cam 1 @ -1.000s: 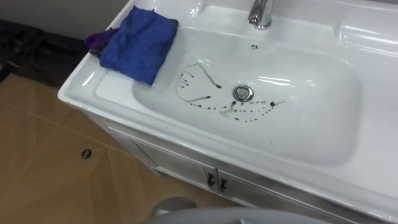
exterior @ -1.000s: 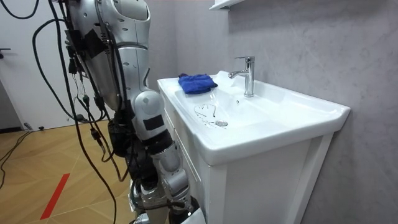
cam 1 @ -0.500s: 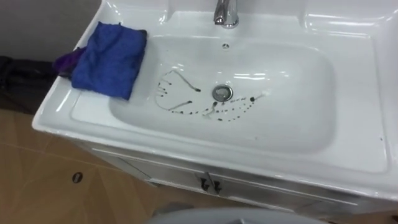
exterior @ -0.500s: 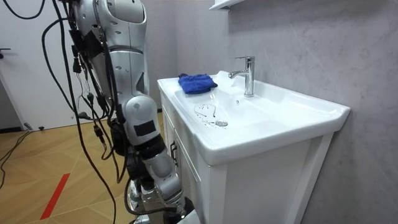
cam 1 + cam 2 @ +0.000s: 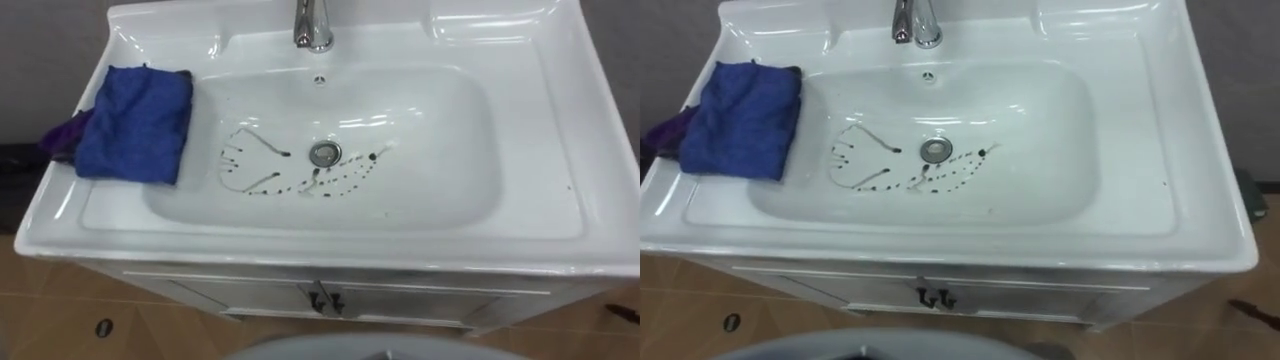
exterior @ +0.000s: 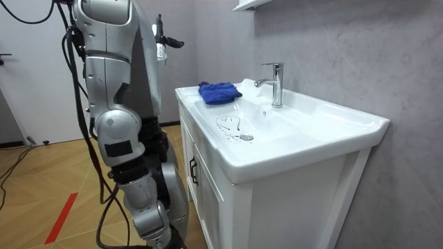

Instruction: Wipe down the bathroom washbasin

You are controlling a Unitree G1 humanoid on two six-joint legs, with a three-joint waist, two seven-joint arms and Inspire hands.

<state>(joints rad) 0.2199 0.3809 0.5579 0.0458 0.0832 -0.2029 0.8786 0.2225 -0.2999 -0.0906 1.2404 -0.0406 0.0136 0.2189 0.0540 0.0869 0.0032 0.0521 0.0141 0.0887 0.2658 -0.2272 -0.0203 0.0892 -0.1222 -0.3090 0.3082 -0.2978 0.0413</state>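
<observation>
**Spotter:** Where's the cloth from your seat?

**Operator:** Upper left of the frame. The blue cloth (image 5: 135, 122) lies folded on the flat ledge of the basin (image 5: 440, 150), with its inner edge just at the bowl's slope. I read that as parked on purpose: out of the bowl, yet on my left arm's side.

**Spotter:** And the dirt?

**Operator:** Dark marks (image 5: 262, 168) are strung to the left of and below the drain (image 5: 323, 153), centre of frame, under the tap (image 5: 312, 25). None look wiped, so I judge the job not yet begun.

**Spotter:** Hands?

**Operator:** My left hand (image 6: 166, 41) is up at shoulder height, upper left of the room view, well apart from the cloth. It is open. The robot stands square to the vanity front, which I think puts both cloth and marks within a forward reach.
</observation>
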